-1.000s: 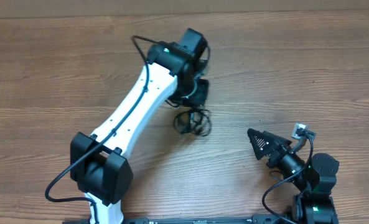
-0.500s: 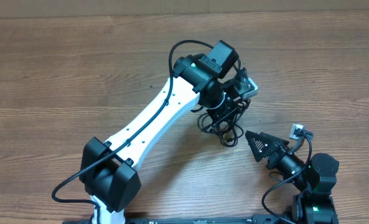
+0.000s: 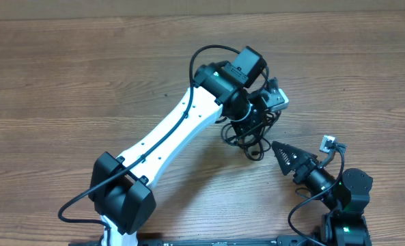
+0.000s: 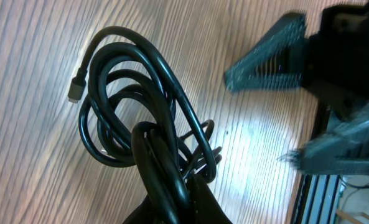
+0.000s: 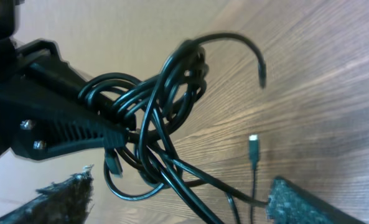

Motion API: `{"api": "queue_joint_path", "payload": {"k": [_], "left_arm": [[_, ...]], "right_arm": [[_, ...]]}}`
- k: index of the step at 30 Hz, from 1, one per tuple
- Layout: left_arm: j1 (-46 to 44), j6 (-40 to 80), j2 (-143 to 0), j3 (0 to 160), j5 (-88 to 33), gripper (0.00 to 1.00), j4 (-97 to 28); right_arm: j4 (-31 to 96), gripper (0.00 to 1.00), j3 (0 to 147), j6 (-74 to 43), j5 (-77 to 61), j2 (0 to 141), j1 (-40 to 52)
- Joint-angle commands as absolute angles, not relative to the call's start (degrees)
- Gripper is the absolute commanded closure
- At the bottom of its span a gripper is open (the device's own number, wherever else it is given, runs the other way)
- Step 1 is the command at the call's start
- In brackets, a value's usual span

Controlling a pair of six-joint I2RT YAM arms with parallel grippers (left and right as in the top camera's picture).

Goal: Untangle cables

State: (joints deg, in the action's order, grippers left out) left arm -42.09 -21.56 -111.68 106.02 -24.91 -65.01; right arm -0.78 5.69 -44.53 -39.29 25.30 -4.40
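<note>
My left gripper [image 3: 251, 121] is pressed together on the cables [image 3: 246, 142], a black tangled bundle of loops over the wooden table [image 3: 65, 82], right of its middle. My right gripper [image 3: 281, 156] has its jaws spread and holds nothing. It is just beside the bundle, pointing at it.

A brown wood-grain table [image 3: 65, 82] spans the whole view.

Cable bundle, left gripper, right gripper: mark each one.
cable bundle [image 4: 152, 146], left wrist view, on its dense middle strands.
left gripper [image 5: 109, 132], right wrist view, fingertips clamping the bundle.
right gripper [image 3: 281, 152], overhead view, between its fingertips.
</note>
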Motion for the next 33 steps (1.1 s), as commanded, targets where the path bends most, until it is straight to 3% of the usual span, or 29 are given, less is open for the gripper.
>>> {"api": "queue_joint_path", "payload": {"k": [1,11,15,20,22,28,33], "left_arm": [[-43.75,-21.61,-111.83,107.53,-26.63,0.96,-63.18],[-46.54,-21.65,-111.85,107.53,-26.59,0.96,-61.23],[-46.65,-21.63,-111.85,107.53,-26.61,0.96,-61.54],[-46.85,-21.63,-111.85,107.53,-26.94,0.96,-61.71],[-47.18,-21.63,-111.85,107.53,-27.07,0.96,-61.71],[-48.07,-21.65,-111.85,107.53,-27.03,0.96,-61.41],[-48.18,-21.65,-111.87,107.53,-26.52,0.96,-61.04]], "right_arm": [[-1.28,0.12,6.92,-46.50,-39.48,25.28,-4.19],[-1.06,0.18,6.92,-46.46,-39.00,25.28,-4.19],[-1.02,0.40,6.92,-46.44,-36.95,25.28,-4.19],[-1.06,0.57,6.92,-46.46,-33.63,25.28,-4.19],[-1.10,0.57,6.92,-46.46,-33.04,25.28,-4.19],[-1.28,0.42,6.92,-46.48,-33.15,25.28,-4.19],[-1.32,0.37,6.92,-46.46,-33.93,25.28,-4.19]]}}
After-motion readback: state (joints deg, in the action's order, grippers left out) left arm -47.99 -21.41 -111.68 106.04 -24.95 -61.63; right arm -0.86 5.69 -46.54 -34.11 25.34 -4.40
